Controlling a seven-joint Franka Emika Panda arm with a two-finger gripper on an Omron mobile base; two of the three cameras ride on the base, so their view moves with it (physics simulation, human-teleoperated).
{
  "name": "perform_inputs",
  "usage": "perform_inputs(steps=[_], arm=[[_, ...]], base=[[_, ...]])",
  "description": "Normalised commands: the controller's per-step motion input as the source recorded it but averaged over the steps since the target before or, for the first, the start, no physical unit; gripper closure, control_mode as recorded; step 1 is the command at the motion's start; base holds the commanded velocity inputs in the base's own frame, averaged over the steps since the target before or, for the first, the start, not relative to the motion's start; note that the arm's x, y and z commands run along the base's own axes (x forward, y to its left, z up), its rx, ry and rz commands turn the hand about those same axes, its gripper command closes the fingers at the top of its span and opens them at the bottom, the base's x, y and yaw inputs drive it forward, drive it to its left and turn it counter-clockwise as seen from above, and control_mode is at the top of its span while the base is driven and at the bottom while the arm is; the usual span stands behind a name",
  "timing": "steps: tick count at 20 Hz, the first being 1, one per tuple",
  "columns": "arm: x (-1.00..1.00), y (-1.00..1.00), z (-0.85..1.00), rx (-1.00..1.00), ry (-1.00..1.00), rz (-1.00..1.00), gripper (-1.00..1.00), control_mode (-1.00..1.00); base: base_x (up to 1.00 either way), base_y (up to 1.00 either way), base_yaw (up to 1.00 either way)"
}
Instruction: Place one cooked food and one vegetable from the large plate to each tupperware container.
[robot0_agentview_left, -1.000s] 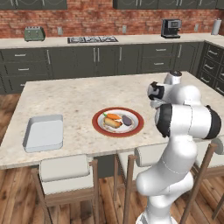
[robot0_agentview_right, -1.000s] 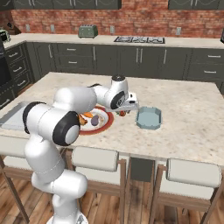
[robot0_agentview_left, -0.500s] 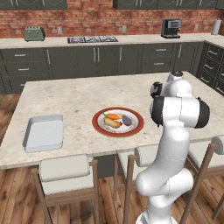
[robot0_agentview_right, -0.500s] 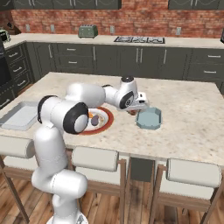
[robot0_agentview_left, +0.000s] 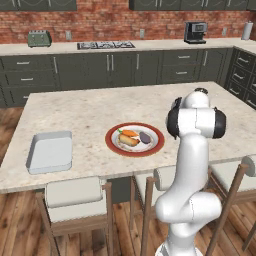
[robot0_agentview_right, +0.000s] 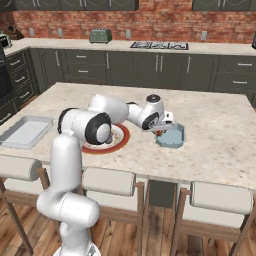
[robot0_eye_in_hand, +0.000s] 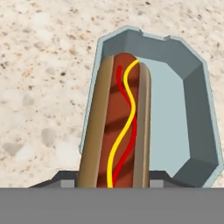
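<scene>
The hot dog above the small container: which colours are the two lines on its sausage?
One yellow, one red, wavy along the brown sausage of the hot dog; the hand view shows them best.

Hot dog over blue-grey container

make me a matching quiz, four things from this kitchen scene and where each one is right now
Things:
1. hot dog
2. carrot
3. large plate
4. small tupperware container

Places:
A. on the red-rimmed plate
B. under the gripper, right of the plate in the right base view
C. held in the gripper over a container
D. middle of the island counter

Pairs: 1-C, 2-A, 3-D, 4-B
</scene>
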Motion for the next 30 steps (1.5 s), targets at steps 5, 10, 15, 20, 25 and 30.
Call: perform_inputs(steps=[5, 10, 15, 20, 25, 30], arm=[[0.11, -0.01, -0.61, 0.00, 0.00, 0.00, -1.00, -1.00], [0.00, 0.00, -0.05, 0.00, 0.00, 0.00, -1.00, -1.00], [0.03, 0.00, 0.11, 0.00, -0.03, 0.00, -1.00, -1.00], [-0.04, 0.19, 0.37, 0.00, -0.11, 0.00, -1.00, -1.00], [-0.53, 0.98, 0.38, 0.11, -0.03, 0.00, -1.00, -1.00], [-0.46, 1.00, 0.44, 0.05, 0.00, 0.00, -1.00, -1.00]], base=[[0.00, 0.00, 0.00], [0.00, 0.00, 0.00], [0.00, 0.00, 0.00], [0.00, 0.00, 0.00], [0.00, 0.00, 0.00], [0.00, 0.00, 0.00]])
